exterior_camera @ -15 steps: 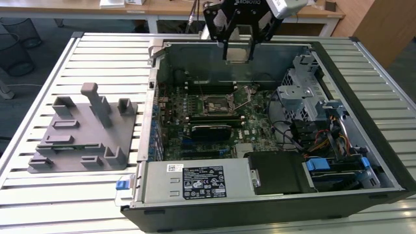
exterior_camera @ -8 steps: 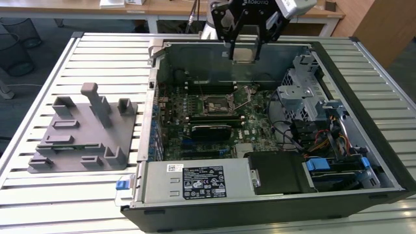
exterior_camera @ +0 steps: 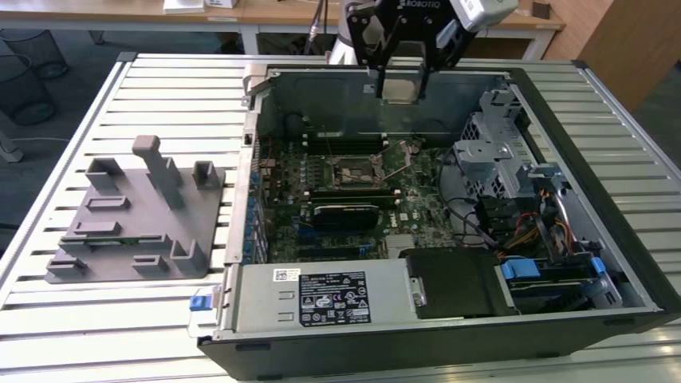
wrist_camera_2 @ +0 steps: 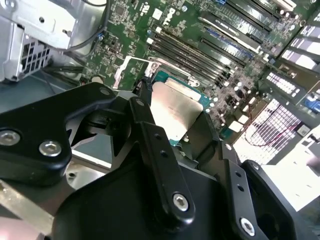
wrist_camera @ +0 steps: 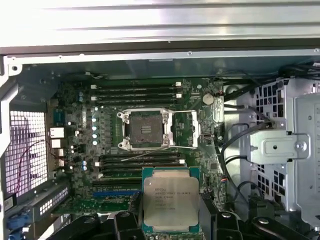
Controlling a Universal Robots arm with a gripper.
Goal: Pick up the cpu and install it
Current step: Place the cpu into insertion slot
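The cpu, a flat square chip with a silvery top, hangs above the back part of the open computer case, and my gripper is shut on its two opposite edges. In both wrist views the cpu sits between the black fingers. The motherboard's black socket lies uncovered below and ahead of the chip, its metal frame swung open to one side. In the exterior view the socket is nearer the camera than the gripper, with a clear gap between chip and board.
A grey drive cage and cables stand at the exterior view's right inside the case. The power supply fills the near end. Memory slots flank the socket. A grey plastic fixture rests on the slatted table at the left.
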